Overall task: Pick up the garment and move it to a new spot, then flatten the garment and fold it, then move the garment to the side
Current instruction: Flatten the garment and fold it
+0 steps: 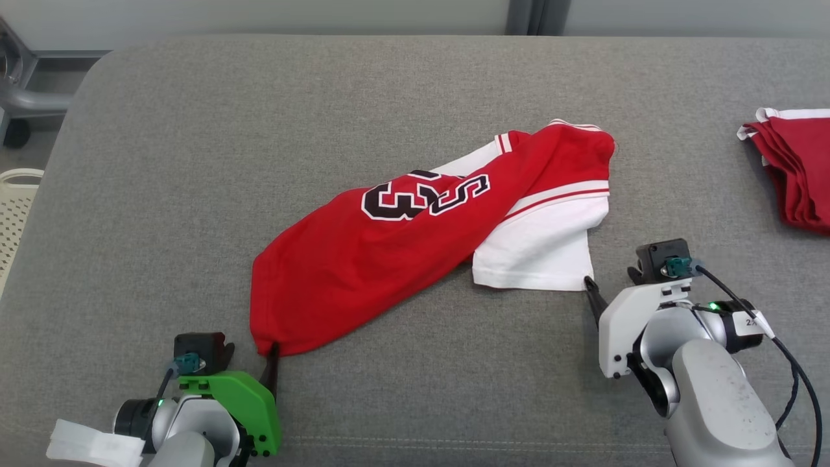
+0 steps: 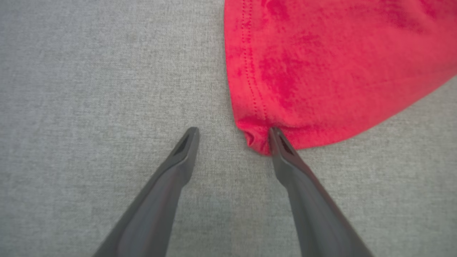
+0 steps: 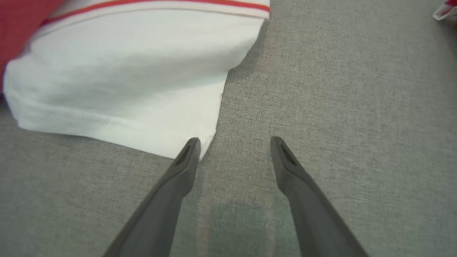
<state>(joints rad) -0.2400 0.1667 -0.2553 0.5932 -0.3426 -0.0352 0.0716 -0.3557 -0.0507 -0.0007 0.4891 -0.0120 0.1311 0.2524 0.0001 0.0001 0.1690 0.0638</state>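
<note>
A red and white garment (image 1: 415,240) with black number print lies crumpled in the middle of the grey cushioned surface (image 1: 194,162). My left gripper (image 1: 249,363) stands open at its near left red corner (image 2: 257,142); one fingertip (image 2: 276,137) touches that corner, the other rests on bare fabric. My right gripper (image 1: 613,295) is open at the white hem's near right corner (image 3: 205,144), with its left fingertip (image 3: 191,146) against the cloth edge. Nothing is held between either pair of fingers.
A folded stack of red garments (image 1: 794,168) with white trim sits at the right edge of the surface. A pale perforated basket (image 1: 13,207) and a grey metal frame (image 1: 26,97) stand off the left side.
</note>
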